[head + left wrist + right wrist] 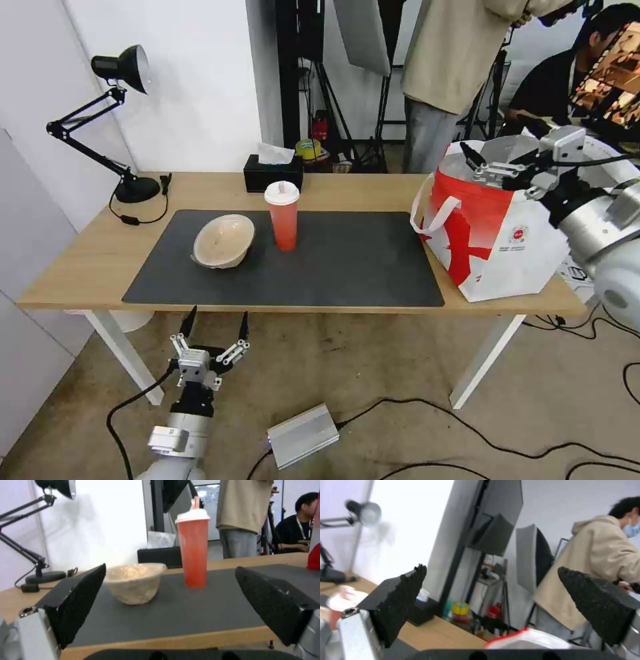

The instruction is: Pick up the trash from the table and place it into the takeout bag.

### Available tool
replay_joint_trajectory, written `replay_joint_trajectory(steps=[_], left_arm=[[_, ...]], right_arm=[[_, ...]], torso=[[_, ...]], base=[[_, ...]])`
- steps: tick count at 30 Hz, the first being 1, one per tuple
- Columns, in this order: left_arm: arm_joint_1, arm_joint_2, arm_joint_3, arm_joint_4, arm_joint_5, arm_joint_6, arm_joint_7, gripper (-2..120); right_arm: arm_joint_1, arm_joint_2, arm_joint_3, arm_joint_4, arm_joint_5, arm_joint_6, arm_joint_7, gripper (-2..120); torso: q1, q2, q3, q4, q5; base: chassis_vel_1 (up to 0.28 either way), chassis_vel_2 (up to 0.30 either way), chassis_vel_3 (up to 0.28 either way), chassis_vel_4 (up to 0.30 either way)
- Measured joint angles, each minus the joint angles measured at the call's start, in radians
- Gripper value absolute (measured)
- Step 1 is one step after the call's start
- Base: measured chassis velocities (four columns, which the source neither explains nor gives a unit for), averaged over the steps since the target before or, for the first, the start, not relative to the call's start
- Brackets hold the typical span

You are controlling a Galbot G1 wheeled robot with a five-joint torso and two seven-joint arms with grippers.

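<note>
Trash cup (283, 215) stands untouched; left gripper (215, 324) gapes wide, empty.

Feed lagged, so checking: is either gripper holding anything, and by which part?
Nothing is held. The left gripper is open just in front of the table's front edge; the right gripper is open and empty above the white-and-red takeout bag.

I see a long light-wood table (80, 267) on white legs, with a dark grey mat (333, 267) covering its middle. On the mat sit a beige bowl (223, 241), tilted, and an upright red cup (283, 216). Behind the mat stand a black tissue box (272, 175) and a desk lamp (133, 189); a white-and-red bag (497, 233) stands at the right end.
</note>
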Motion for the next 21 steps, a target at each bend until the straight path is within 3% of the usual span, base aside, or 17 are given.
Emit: replay_joint_trajectory(steps=[6,13,21], left_arm=[[-0.019,0.047,-0.003,-0.018,-0.027,0.016,-0.005,100],[-0.035,0.055,0.004,-0.029,-0.027,0.025,-0.008,100],[-0.046,-0.006,0.01,-0.089,0.029,0.07,-0.013,100]], right_arm=[[-0.097,0.073,-0.019,0.016,-0.063,0.091,-0.003,100],[-0.204,0.131,-0.001,0.012,-0.133,0.158,-0.03,100],[-0.301,0.22,0.041,0.021,-0.228,0.209,-0.085,100]], torso=[[0.0,0.0,0.0,0.0,0.0],[0.0,0.0,0.0,-0.0001,0.0001],[0.0,0.0,0.0,-0.0001,0.0002]], base=[[0.0,0.0,0.0,0.0],[0.0,0.0,0.0,0.0],[0.0,0.0,0.0,0.0]])
